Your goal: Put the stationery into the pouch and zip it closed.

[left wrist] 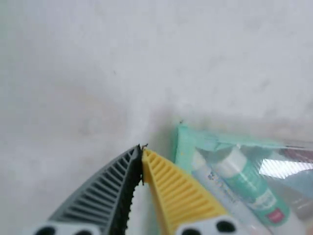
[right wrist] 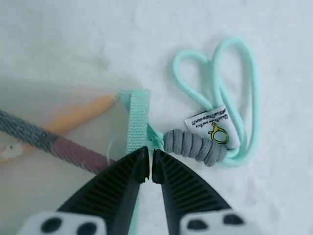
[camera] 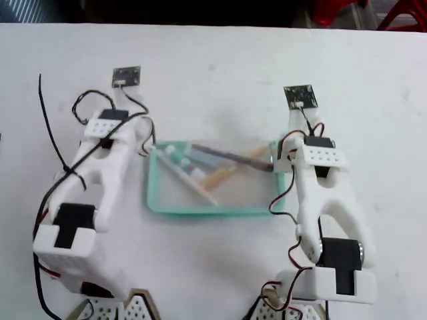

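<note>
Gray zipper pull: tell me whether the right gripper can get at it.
Probably yes: the gray zipper pull lies uncovered right beside the right gripper, which is shut and must open first.

place: robotics lab bench | signs: white table [camera: 220, 57]; two wired printed arms [camera: 100, 173]; bare circuit boards [camera: 126, 76]

Seen from above, the right arm [camera: 330, 200] covers the right end of the pouch [camera: 220, 212]. In the right wrist view the pen [right wrist: 63, 147] runs off the picture's edge, and the label [right wrist: 208, 125] carries print too small to read. The left wrist view's edge cuts off the tube [left wrist: 247, 183].
</note>
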Action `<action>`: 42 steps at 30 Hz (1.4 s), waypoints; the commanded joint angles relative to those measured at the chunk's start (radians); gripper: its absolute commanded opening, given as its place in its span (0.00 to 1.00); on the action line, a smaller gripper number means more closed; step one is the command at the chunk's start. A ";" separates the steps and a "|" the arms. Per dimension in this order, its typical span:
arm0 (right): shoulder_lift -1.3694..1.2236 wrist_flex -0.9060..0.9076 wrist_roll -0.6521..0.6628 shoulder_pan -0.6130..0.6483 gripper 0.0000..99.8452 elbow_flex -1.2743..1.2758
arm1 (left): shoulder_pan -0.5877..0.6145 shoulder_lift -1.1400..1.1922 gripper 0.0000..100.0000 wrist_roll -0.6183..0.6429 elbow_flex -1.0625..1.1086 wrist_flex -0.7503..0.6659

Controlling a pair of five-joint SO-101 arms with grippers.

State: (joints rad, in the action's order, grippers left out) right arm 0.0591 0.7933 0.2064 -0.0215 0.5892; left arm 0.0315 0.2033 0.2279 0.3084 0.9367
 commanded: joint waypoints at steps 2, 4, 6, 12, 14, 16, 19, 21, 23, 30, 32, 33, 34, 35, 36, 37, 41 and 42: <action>0.002 -0.015 -0.018 0.001 0.02 -0.023 | -0.042 -0.005 0.02 0.009 -0.041 -0.017; 0.002 -0.015 -0.018 0.001 0.02 -0.023 | -0.039 -0.005 0.02 0.009 -0.041 -0.017; 0.004 -0.015 -0.018 0.001 0.02 -0.023 | -0.033 -0.007 0.02 0.011 -0.041 -0.012; 0.012 -0.008 -0.025 0.004 0.02 -0.028 | -0.005 -0.016 0.02 0.012 -0.043 0.005; 0.013 -0.008 -0.025 0.002 0.02 -0.029 | -0.004 -0.018 0.02 0.014 -0.054 0.040; 0.013 0.004 -0.025 0.001 0.02 -0.044 | 0.002 -0.047 0.02 0.028 -0.068 0.078; 0.044 0.085 -0.026 0.002 0.02 -0.081 | 0.039 -0.151 0.02 0.041 -0.087 0.164; 0.082 0.142 -0.046 0.005 0.02 -0.104 | 0.064 -0.249 0.02 0.040 -0.083 0.206; 0.130 0.191 -0.097 0.001 0.02 -0.126 | 0.087 -0.363 0.02 0.038 -0.078 0.252; 0.367 0.363 -0.133 0.008 0.02 -0.209 | 0.097 -0.832 0.02 -0.143 -0.074 0.370; 0.450 0.389 -0.137 0.013 0.02 -0.210 | 0.093 -0.944 0.02 -0.178 -0.074 0.381; 0.493 0.398 -0.132 0.022 0.02 -0.210 | 0.091 -0.995 0.02 -0.192 -0.074 0.381; 0.535 0.410 -0.130 0.028 0.02 -0.210 | 0.091 -1.041 0.02 -0.199 -0.074 0.381; 0.579 0.426 -0.130 0.033 0.02 -0.210 | 0.091 -1.082 0.02 -0.206 -0.074 0.379; 0.625 0.444 -0.130 0.038 0.02 -0.210 | 0.091 -1.121 0.02 -0.207 -0.074 0.381; 0.673 0.461 -0.129 0.042 0.02 -0.210 | 0.091 -1.158 0.02 -0.207 -0.074 0.382; 0.875 0.513 -0.129 0.073 0.02 -0.210 | 0.091 -1.285 0.02 -0.207 -0.074 0.411; 0.931 0.526 -0.129 0.084 0.02 -0.209 | 0.091 -1.319 0.02 -0.207 -0.074 0.427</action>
State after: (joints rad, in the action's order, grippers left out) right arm 0.8370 1.2889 0.0775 0.0399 0.4281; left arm 0.1266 -0.9920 0.0330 0.2685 1.3218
